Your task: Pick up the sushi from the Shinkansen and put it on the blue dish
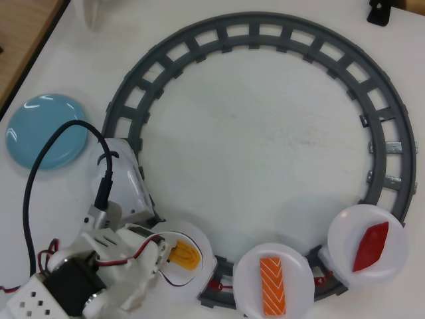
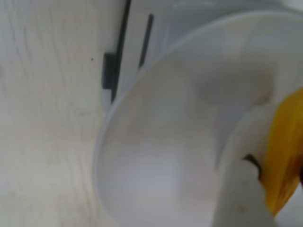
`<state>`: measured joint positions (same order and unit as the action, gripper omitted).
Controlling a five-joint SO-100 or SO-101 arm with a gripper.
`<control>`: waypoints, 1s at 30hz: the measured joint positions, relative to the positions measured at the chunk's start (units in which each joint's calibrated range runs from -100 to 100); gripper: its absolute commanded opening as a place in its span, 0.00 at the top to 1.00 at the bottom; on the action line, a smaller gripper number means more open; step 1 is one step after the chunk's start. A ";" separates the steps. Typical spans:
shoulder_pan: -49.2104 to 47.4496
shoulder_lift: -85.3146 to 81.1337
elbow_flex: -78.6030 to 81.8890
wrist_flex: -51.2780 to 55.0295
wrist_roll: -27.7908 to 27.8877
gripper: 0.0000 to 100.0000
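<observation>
The yellow sushi (image 1: 186, 255) rests on the round white plate (image 1: 199, 239) of the car just behind the white Shinkansen engine (image 1: 124, 178), at the lower left of the grey ring track. My gripper (image 1: 176, 256) reaches onto that plate from the left and is shut on the sushi. In the wrist view the sushi (image 2: 283, 156) stands on edge against a white finger (image 2: 239, 189) above the plate (image 2: 156, 161). The blue dish (image 1: 46, 129) lies on the table left of the track, apart from the gripper.
Two more white plates ride the track at the bottom right, one carrying an orange salmon piece (image 1: 273, 286), the other a dark red piece (image 1: 370, 246). The arm's black cable (image 1: 40, 166) loops over the table beside the blue dish. A wooden edge shows at top left.
</observation>
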<state>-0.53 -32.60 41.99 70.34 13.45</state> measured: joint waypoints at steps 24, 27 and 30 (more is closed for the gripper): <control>-1.39 0.42 -12.53 5.88 2.02 0.97; -3.92 0.42 -18.76 9.24 2.17 0.97; -8.09 0.42 -21.77 11.34 2.17 0.97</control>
<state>-8.62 -32.18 20.22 81.68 15.62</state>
